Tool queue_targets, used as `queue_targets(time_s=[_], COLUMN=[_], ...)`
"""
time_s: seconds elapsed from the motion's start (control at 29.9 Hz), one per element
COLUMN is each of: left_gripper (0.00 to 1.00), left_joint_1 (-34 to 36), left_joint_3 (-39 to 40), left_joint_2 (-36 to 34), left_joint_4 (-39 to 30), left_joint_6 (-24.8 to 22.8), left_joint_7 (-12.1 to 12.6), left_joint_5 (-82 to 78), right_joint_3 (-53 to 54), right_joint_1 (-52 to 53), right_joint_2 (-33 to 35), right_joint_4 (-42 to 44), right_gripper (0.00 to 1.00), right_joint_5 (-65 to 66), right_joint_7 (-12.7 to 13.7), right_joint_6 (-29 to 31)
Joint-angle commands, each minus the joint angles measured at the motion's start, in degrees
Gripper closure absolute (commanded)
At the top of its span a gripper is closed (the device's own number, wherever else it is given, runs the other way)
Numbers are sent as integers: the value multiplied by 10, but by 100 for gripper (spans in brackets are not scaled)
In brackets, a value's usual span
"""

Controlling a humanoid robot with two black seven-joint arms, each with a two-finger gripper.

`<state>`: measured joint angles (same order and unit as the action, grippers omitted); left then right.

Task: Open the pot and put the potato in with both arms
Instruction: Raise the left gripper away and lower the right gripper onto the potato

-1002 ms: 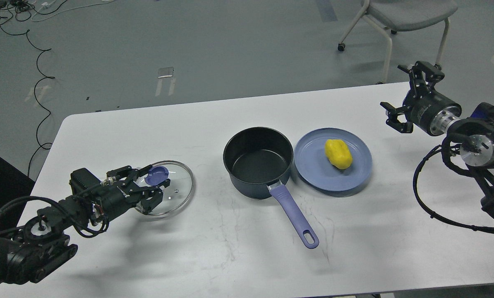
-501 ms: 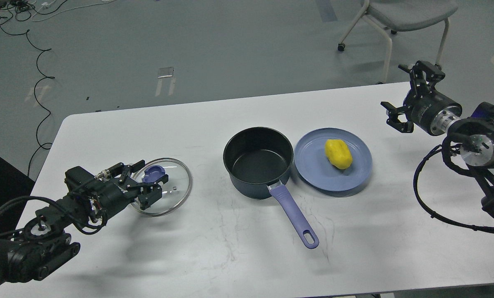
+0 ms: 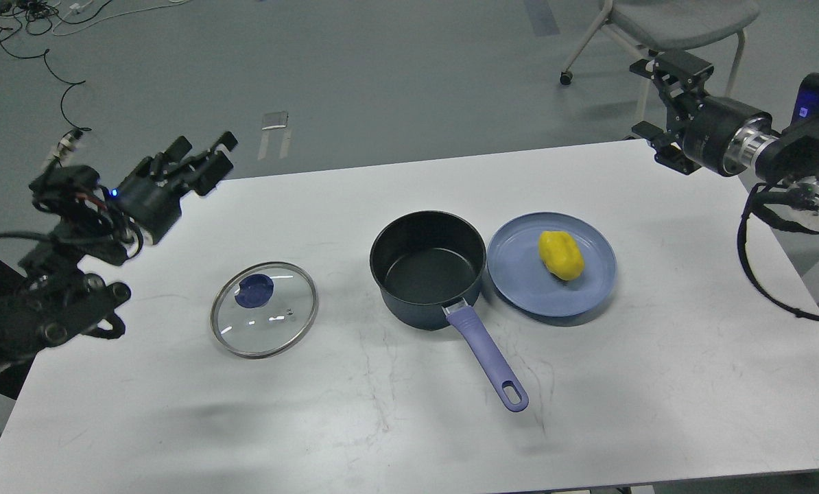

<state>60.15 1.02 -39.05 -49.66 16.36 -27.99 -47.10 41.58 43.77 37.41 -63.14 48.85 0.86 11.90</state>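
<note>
Pot: dark, round, non-stick saucepan (image 3: 428,267) with a lilac plastic handle, upright near the middle of the white table (image 3: 409,425); uncovered, inside bare.
Lid: round glass lid (image 3: 264,309) with a metal rim and a dark blue knob, lying flat on the table, well apart from the pot on its left side; nothing touching it.
Potato: yellow, lumpy potato (image 3: 560,254) resting on the flat blue round plate (image 3: 519,281); plate just beside the pot, rim close to or touching the pot wall, cannot tell which.
Left gripper (image 3: 200,159): raised above the far left table edge, well clear of the lid; empty; fingers seen dark and bunched, spread cannot be told.
Right gripper (image 3: 656,103): raised past the far right table corner, well apart from the potato; fingers parted, nothing between them.
Done: opening step judged complete, lid off and set down.
Left: potato not yet grasped, lifted or placed in the pot; judged roughly half complete.
Next step, judged: right gripper to descend onto the potato.
Markings: no brand, label or legible writing on pot, lid, plate or arms; small blue indicator lights on both arms only.
</note>
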Motion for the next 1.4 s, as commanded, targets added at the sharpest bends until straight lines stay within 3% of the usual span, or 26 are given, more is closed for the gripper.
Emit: queue_targets(time_s=[0.0,0.03,0.07,0.13,0.3,0.4,0.5,0.94,1.0,1.07,1.17,1.37], left_gripper=[2,2,2,2,2,2,2,2,2,2,2,2], left_joint_1=[47,54,58,57,48,39,37,28,28,28,27,26], left_joint_3=[2,2,4,19,71,77,77,77,77,76,74,72], left_joint_2=[-1,-2,-2,-3,-9,-9,-9,-5,-4,-3,-2,-1], left_joint_4=[4,4,4,4,4,4,4,5,5,5,5,5], left_joint_6=[-109,-133,-150,-172,-249,-251,-251,-237,-232,-230,-223,-208], left_joint_7=[0,0,20,35,42,41,39,36,36,36,36,36], left_joint_5=[153,184,201,215,217,217,216,213,213,212,211,208], right_joint_3=[-83,-108,-131,-163,-225,-254,-262,-309,-309,-309,-321,-323], right_joint_1=[39,48,54,58,55,58,55,59,58,58,60,58], right_joint_2=[36,44,49,48,32,-36,-64,-103,-103,-103,-103,-103], right_joint_4=[-30,-38,-44,-49,-17,27,42,57,59,59,62,65], right_gripper=[7,7,7,5,2,2,2,4,10,21,56,61], right_joint_5=[170,219,256,287,306,319,319,327,329,331,336,336], right_joint_7=[-29,-35,-36,-36,-35,-35,-33,-30,-27,-25,-24,-31], right_joint_6=[0,0,0,1,1,1,1,2,2,2,2,0])
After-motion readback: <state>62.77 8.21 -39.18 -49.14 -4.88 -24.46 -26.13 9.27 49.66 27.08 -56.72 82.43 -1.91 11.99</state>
